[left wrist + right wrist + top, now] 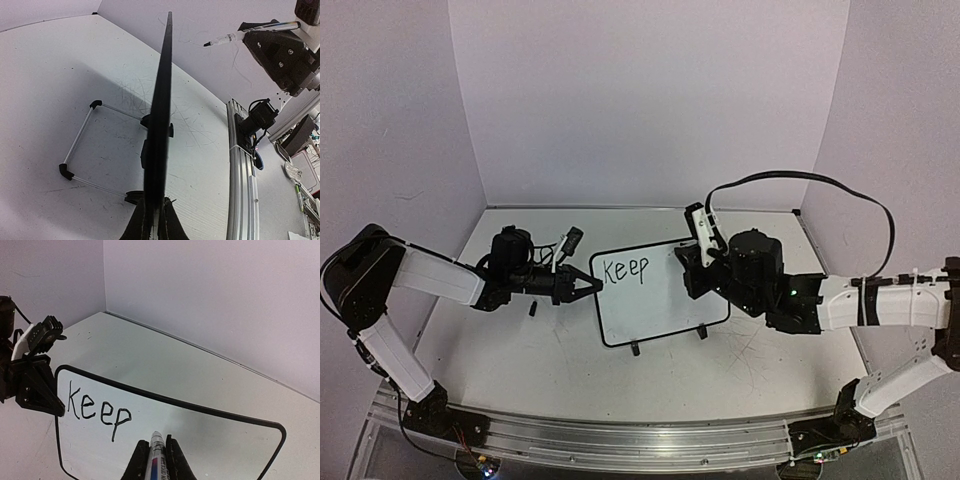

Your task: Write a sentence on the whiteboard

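- Between the jaws of the left gripper: left edge of the whiteboard, upright on the table.
- Just right of those jaws, at the board's top left: "Keep".
- Between the jaws of the right gripper: marker, tip ahead of the jaws, facing the board, apart from it, right of "Keep".
- Opposite the left jaws, at the board's top right corner: right gripper.
- Under the board's near edge: two feet, on the table.

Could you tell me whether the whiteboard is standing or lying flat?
Standing: the whiteboard rests on its feet, seen edge-on from the left wrist, its edge pinched by the left gripper.
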